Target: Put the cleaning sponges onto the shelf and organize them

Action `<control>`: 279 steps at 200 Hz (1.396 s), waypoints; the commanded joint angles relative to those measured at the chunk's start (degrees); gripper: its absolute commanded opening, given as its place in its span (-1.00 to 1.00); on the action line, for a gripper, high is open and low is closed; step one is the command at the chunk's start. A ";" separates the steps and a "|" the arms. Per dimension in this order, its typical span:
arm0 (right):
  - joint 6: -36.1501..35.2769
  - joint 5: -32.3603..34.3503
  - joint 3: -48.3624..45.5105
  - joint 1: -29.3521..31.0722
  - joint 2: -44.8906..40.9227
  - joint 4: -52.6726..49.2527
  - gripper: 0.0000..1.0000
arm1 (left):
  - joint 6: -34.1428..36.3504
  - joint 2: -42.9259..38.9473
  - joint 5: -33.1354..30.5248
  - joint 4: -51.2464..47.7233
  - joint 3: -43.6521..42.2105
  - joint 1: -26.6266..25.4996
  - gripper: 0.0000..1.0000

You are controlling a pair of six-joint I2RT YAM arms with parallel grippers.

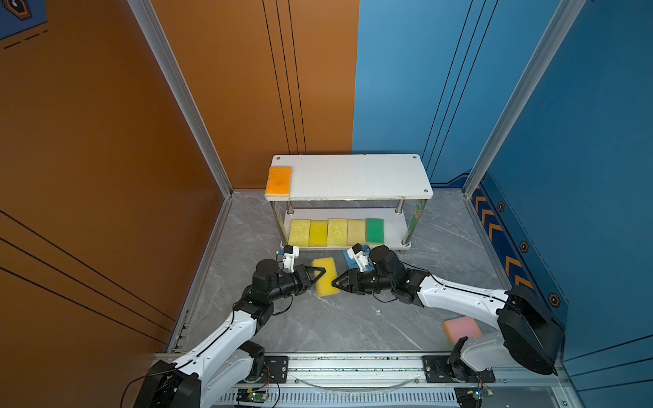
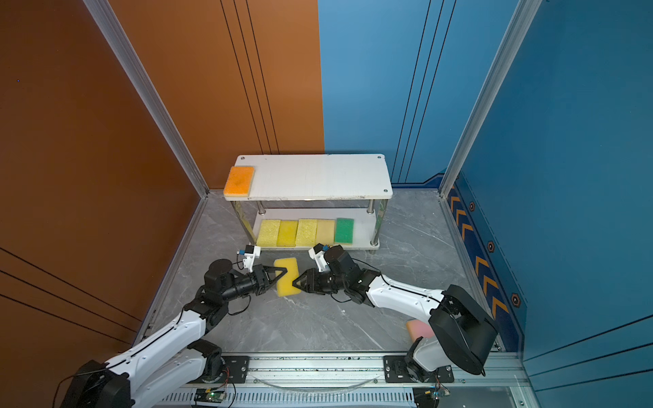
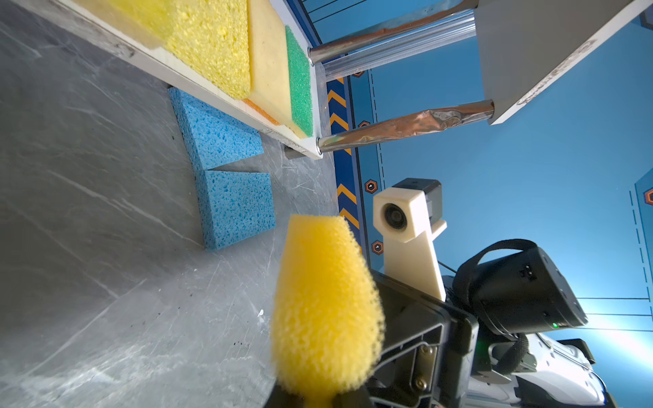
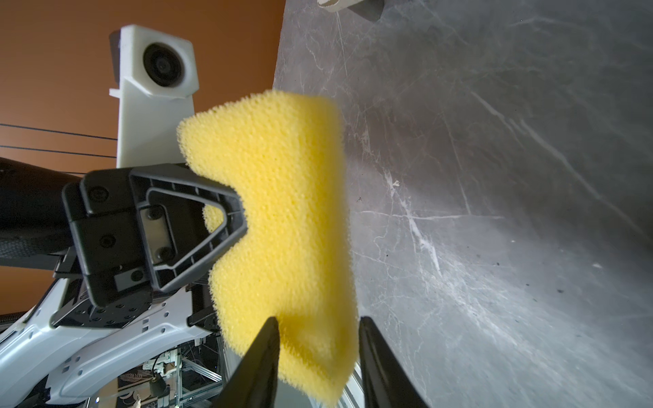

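Pink sponge (image 1: 463,328): closest to me, flat on the grey tabletop (image 1: 335,325) beside the right arm's base, well apart from the shelf.
Left gripper (image 1: 319,276): clamped on the held yellow sponge (image 4: 282,212). In the right wrist view I see the foam squeezed in deep where the finger bites.
Right gripper (image 1: 335,284): jaws apart, one on each side of the same sponge's other end, and I see a gap at one finger (image 4: 371,339), so it has no grip.
Held sponge, position: between the two grippers, in front of the shelf, broad face up in both top views. It is clear of the tabletop.
Blue sponges: two lie flat on the tabletop. One (image 3: 236,208) meets the other (image 3: 219,130) at a corner, and the farther one sits just beside the lower board's front edge.
Shelf, lower board (image 1: 395,229): five sponges side by side. From the left I count yellow (image 1: 298,232), yellow (image 1: 318,233), yellow (image 1: 337,232), beige (image 1: 356,231) and green (image 1: 374,230).
Shelf, upper board (image 1: 353,176): one orange sponge (image 1: 279,181) at the left end.
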 commanded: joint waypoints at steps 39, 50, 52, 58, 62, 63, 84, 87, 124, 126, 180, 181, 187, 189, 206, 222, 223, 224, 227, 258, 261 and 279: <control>1.64 -0.53 0.22 1.39 -0.37 2.31 -0.48 | -1.08 -2.04 1.53 1.70 -1.18 1.67 -0.78; 1.99 -0.57 0.23 1.53 -0.19 2.86 -0.59 | -1.07 -2.10 1.60 1.70 -1.19 1.71 -0.78; 2.05 -0.56 0.23 1.57 -0.12 2.96 -0.61 | -1.10 -2.07 1.62 1.70 -1.26 1.71 -0.79; 2.13 -0.59 0.36 1.65 -0.02 3.15 -0.66 | -1.06 -2.09 1.75 1.70 -1.21 1.77 -0.78; 2.19 -0.59 0.45 1.69 0.04 3.22 -0.70 | -1.16 -2.06 1.79 1.70 -1.15 1.84 -0.78; 2.19 -0.59 0.52 1.68 0.06 3.24 -0.71 | -1.15 -2.09 1.78 1.70 -1.16 1.86 -0.78; 1.95 -0.09 1.48 2.03 -0.21 2.00 -0.86 | -1.30 -2.51 2.27 1.70 -1.08 2.23 -0.68; 1.74 0.13 1.68 2.18 -0.33 1.64 -0.87 | -1.32 -2.56 2.36 1.70 -1.01 2.34 -0.62; -2.99 4.40 6.54 2.54 -4.08 -9.48 -0.93 | -2.94 -7.47 4.57 1.42 -1.54 5.34 0.16; -3.43 4.74 7.04 2.60 -4.30 -10.35 -0.93 | -3.04 -7.94 4.71 1.21 -1.52 5.71 0.21; -12.89 14.46 20.98 3.61 -10.12 -29.94 -0.93 | 11.24 -27.88 1.03 -36.07 5.91 15.05 0.93; -12.95 14.62 21.19 3.61 -10.17 -30.18 -0.93 | 11.51 -28.01 0.79 -36.88 6.10 15.01 0.93; -13.47 15.47 22.68 3.60 -10.25 -30.92 -0.93 | 13.09 -28.11 -0.36 -39.93 7.09 14.75 0.94; -13.74 15.73 23.24 3.52 -10.24 -31.15 -0.93 | 13.33 -28.09 -0.65 -40.51 7.27 14.66 0.95; -15.54 17.51 28.92 3.45 -9.03 -33.11 -0.93 | 12.65 -28.65 -2.51 -40.53 6.30 14.30 0.99; -17.94 19.25 36.83 3.26 -5.49 -35.81 -0.92 | 12.06 -28.72 -3.24 -39.93 5.35 14.19 0.97; -17.94 19.25 36.83 3.26 -5.49 -35.81 -0.92 | 12.01 -28.69 -3.24 -39.90 5.30 14.19 0.97; -18.22 19.44 37.92 3.26 -4.99 -36.13 -0.92 | 11.98 -28.64 -3.24 -39.80 5.27 14.19 0.97; -18.51 19.69 38.87 3.19 -4.44 -36.43 -0.91 | 11.81 -28.50 -3.15 -39.57 5.06 14.21 0.97; -21.30 20.50 53.97 1.37 5.86 -39.62 -0.90 | 11.93 -28.23 -2.61 -39.42 4.67 14.10 0.96; -21.43 20.42 55.44 1.14 6.82 -39.89 -0.90 | 12.07 -28.27 -2.50 -39.59 4.69 14.10 0.96; -21.63 19.64 63.00 -0.43 12.77 -40.69 -0.90 | 12.63 -28.23 -2.18 -40.36 4.63 14.10 0.96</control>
